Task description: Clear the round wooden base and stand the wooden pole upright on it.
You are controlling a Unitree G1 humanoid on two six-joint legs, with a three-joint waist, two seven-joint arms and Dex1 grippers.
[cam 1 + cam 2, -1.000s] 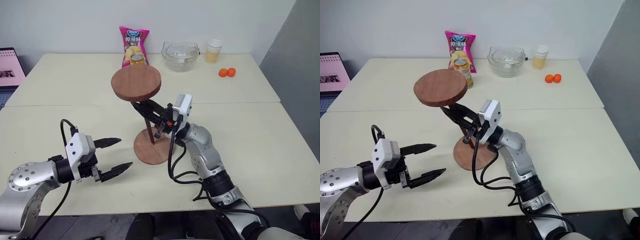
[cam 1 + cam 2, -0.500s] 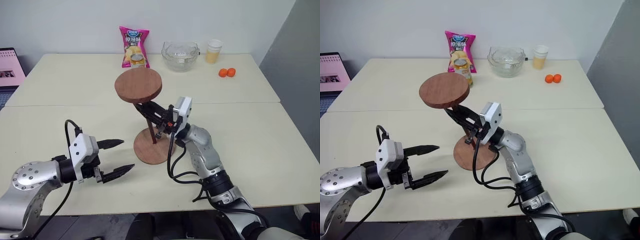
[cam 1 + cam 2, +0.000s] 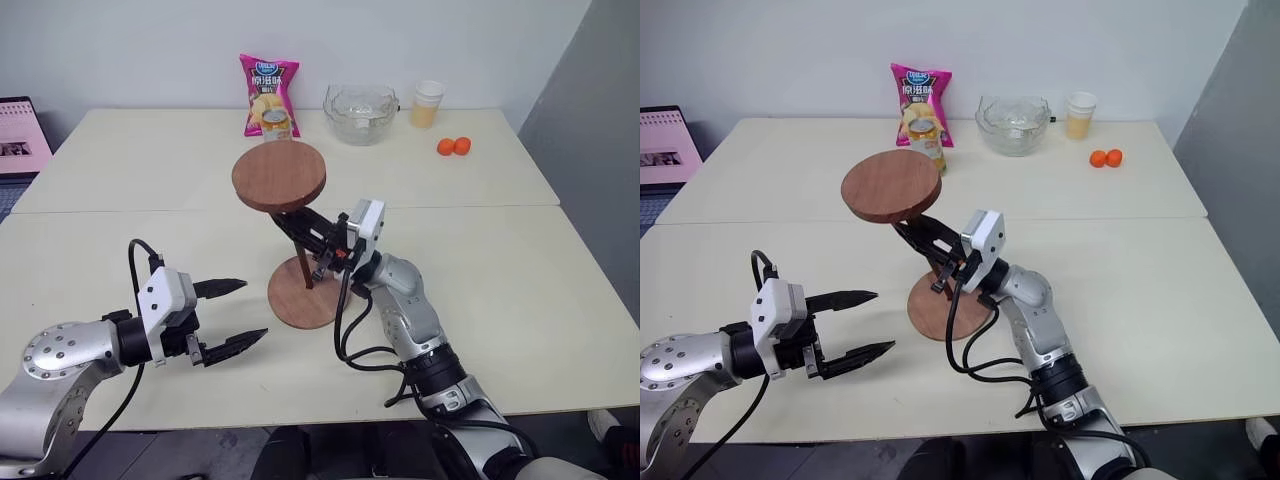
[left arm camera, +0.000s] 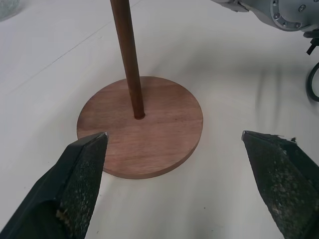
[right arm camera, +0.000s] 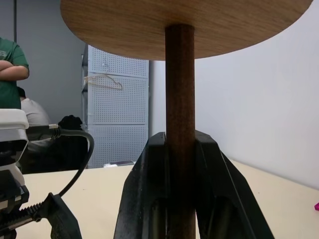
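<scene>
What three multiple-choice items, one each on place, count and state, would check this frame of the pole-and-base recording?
1. Where does the lower end of the wooden pole sit?
A. In the centre hole of the round wooden base
B. In the glass bowl
C. Flat on the table beside the base

2. How many small oranges lie on the table?
A. One
B. Two
C. Four

3. How is the right gripper?
A. Open above the pole
B. Shut on the pole
C. Shut on the chip bag

Answers: 1 A, the left wrist view shows the pole entering the hole. 2 B, a pair lies near the cup. 3 B, its fingers clamp the pole.
</scene>
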